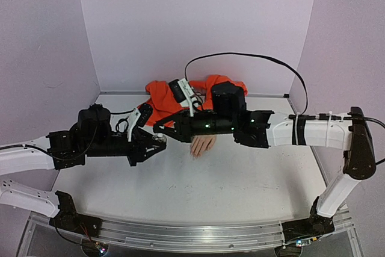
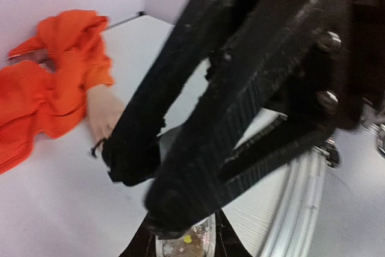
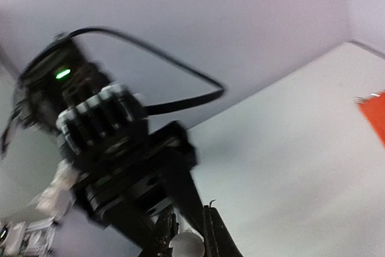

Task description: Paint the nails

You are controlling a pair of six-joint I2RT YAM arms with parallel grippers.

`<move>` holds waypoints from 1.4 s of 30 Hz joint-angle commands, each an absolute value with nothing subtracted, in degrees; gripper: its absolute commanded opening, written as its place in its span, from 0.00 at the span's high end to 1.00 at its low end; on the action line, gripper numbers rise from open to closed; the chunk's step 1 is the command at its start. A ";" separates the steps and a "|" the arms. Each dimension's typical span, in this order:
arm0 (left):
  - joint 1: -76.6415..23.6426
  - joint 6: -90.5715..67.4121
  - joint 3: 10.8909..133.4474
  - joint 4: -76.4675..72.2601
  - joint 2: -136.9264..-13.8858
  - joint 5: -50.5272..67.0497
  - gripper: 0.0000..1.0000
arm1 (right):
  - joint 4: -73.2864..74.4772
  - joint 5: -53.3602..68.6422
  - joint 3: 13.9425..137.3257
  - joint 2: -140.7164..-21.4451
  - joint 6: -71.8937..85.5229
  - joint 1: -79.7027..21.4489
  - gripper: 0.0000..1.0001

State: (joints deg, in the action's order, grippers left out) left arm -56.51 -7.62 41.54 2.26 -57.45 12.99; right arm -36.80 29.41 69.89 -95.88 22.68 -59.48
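Observation:
The flesh-coloured mannequin hand (image 1: 203,144) lies at mid-table, its orange sleeve (image 1: 180,97) behind it. Its nails (image 1: 195,154) point to the near edge and are too small to make out. My left gripper (image 1: 157,144) is shut on a small clear bottle (image 2: 183,242) with glitter in it. My right gripper (image 1: 161,128) reaches across from the right, right above the bottle, and is shut on its round white cap (image 3: 186,246). In the left wrist view the right gripper's fingers (image 2: 198,148) fill the middle and hide part of the hand (image 2: 103,112). Both grippers are left of the hand.
A black cable (image 1: 252,58) loops above the back of the table. The sleeve (image 2: 48,88) is bunched near the back wall. A metal rail (image 1: 180,233) runs along the near edge. The walls close in left, back and right.

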 commanded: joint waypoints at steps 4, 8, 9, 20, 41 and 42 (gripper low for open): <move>-55.81 -3.58 45.30 -2.60 -57.52 -17.80 1.00 | -12.38 -24.43 82.41 -101.32 35.97 -74.22 1.00; -55.81 -2.83 45.40 -2.60 -57.53 -13.76 1.00 | -17.39 -17.32 82.31 -99.94 31.12 -74.02 0.98; -55.81 -2.92 45.17 -2.57 -57.48 -12.27 1.00 | -17.83 -15.10 82.30 -99.13 29.70 -73.73 0.85; -55.81 -10.05 39.50 -1.32 -54.84 7.98 1.00 | -20.19 8.84 71.42 -83.25 17.84 -62.18 0.05; -55.81 -8.47 48.77 -1.49 -62.56 47.54 1.00 | -44.60 61.34 67.76 -90.92 21.66 -57.62 0.53; -55.82 -8.30 48.83 -1.49 -62.64 47.59 1.00 | -44.69 61.63 67.95 -91.22 21.65 -57.73 0.58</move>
